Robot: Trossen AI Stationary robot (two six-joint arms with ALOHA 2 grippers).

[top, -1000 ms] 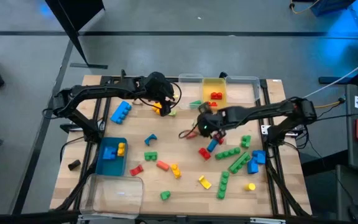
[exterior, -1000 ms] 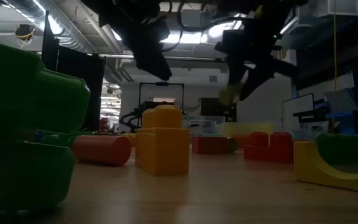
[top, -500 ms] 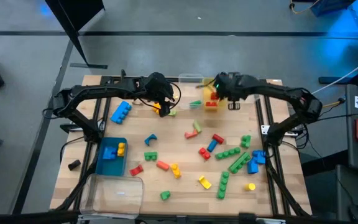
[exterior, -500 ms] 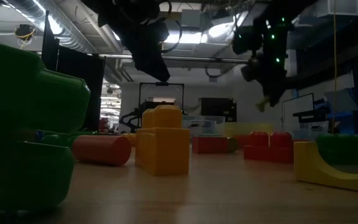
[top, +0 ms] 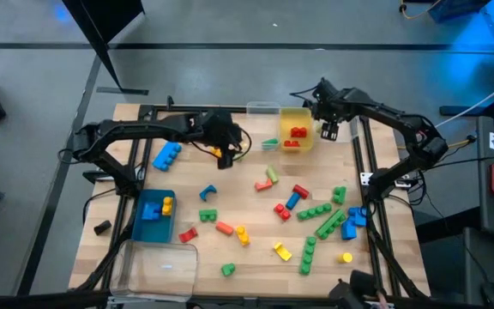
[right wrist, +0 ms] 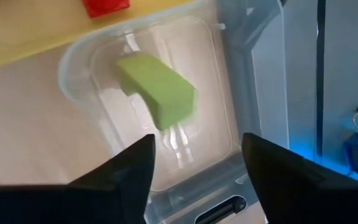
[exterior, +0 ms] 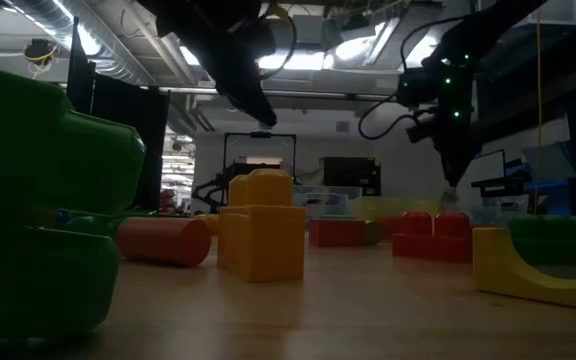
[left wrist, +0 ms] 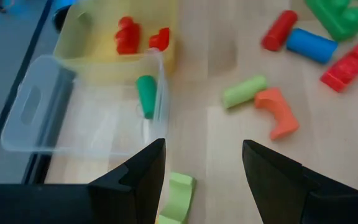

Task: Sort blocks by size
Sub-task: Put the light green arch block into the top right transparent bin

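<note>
Wooden table (top: 256, 219) strewn with blocks (top: 320, 225).

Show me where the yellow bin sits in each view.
High view: yellow bin at the table's far edge, right hand open just beside it, left hand open, farther left.
Low view: probably the pale yellow strip far back.
Left wrist view: upper left, touching the clear bin.
Right wrist view: upper left corner.
Shared landmark: the red blocks inside it, not discernible in the low view.

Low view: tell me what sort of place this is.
Probably a robotics lab or workshop: exposed ceiling ducts, a monitor at the back, and toy blocks spread on a wooden table under two robot arms.
</note>
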